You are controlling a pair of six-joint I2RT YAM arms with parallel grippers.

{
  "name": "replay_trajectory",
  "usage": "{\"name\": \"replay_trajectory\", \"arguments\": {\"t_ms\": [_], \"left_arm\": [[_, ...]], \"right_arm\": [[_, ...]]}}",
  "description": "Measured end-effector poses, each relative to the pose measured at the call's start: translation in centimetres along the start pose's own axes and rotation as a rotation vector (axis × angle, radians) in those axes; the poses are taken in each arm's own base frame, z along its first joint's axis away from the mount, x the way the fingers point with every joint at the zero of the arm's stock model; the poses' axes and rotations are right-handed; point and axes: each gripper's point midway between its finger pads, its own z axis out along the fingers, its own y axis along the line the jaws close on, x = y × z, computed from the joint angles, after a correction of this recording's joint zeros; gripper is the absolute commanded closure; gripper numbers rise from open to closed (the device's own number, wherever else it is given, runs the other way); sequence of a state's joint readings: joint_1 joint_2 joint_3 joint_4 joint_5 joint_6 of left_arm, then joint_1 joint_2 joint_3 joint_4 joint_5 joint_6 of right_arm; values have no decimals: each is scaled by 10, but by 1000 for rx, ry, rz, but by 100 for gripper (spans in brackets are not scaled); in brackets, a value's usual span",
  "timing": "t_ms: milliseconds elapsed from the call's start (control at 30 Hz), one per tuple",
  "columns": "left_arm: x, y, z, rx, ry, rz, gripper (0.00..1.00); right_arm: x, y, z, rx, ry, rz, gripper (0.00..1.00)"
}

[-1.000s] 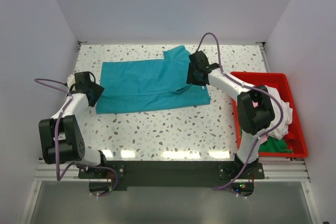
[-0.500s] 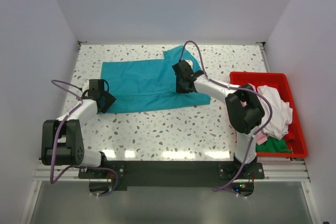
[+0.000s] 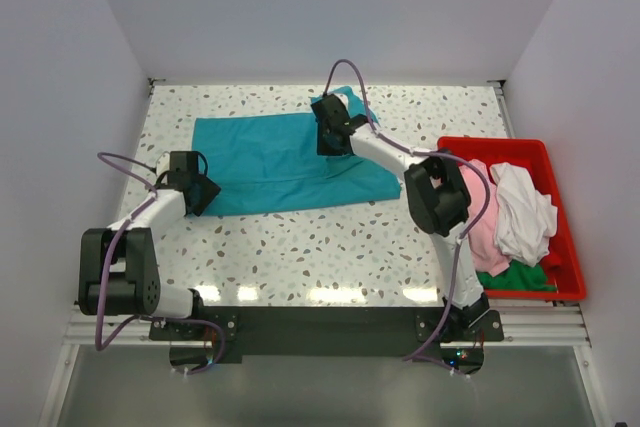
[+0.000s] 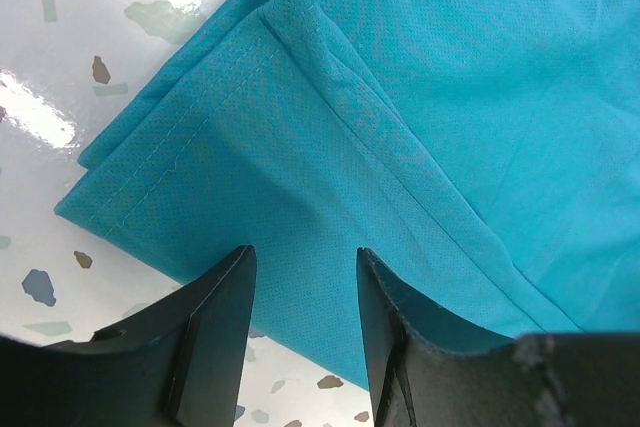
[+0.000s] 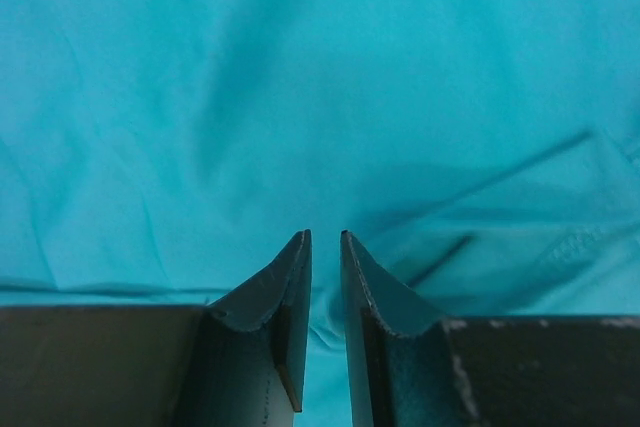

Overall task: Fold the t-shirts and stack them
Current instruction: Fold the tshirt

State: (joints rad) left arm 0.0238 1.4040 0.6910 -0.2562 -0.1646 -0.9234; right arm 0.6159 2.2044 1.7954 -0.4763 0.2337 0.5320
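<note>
One shirt (image 3: 270,157) flat across far half of table (image 3: 330,237), centre-left. Bin (image 3: 500,143) at table's right edge, heap of shirts (image 3: 525,217) inside. Left gripper (image 3: 205,192) at shirt's near left corner. Right gripper (image 3: 325,137) on its far right part, about midway between back and front edges.

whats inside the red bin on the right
The red bin holds a heap of cloth: a pink shirt, a white shirt beside it and a green shirt at the near end. The bin floor beneath them is covered.
</note>
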Motion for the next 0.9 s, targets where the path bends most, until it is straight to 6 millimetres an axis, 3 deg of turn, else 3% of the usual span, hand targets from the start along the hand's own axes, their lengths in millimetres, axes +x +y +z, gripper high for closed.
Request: {"name": "replay_trajectory", "arguments": {"t_ms": [233, 467, 667, 800, 900], "left_arm": [[0, 0, -1, -2, 3, 2, 50], [-13, -14, -6, 30, -20, 12, 49], [-19, -20, -9, 47, -34, 20, 49], [-19, -20, -9, 47, -34, 21, 49], [-19, -20, -9, 47, -34, 25, 49]], "right_arm": [[-7, 12, 12, -33, 2, -40, 67], [-20, 13, 7, -48, -28, -83, 63], [-25, -19, -23, 27, -70, -80, 65], [-14, -43, -53, 59, -81, -59, 80], [4, -58, -68, 77, -68, -45, 85]]}}
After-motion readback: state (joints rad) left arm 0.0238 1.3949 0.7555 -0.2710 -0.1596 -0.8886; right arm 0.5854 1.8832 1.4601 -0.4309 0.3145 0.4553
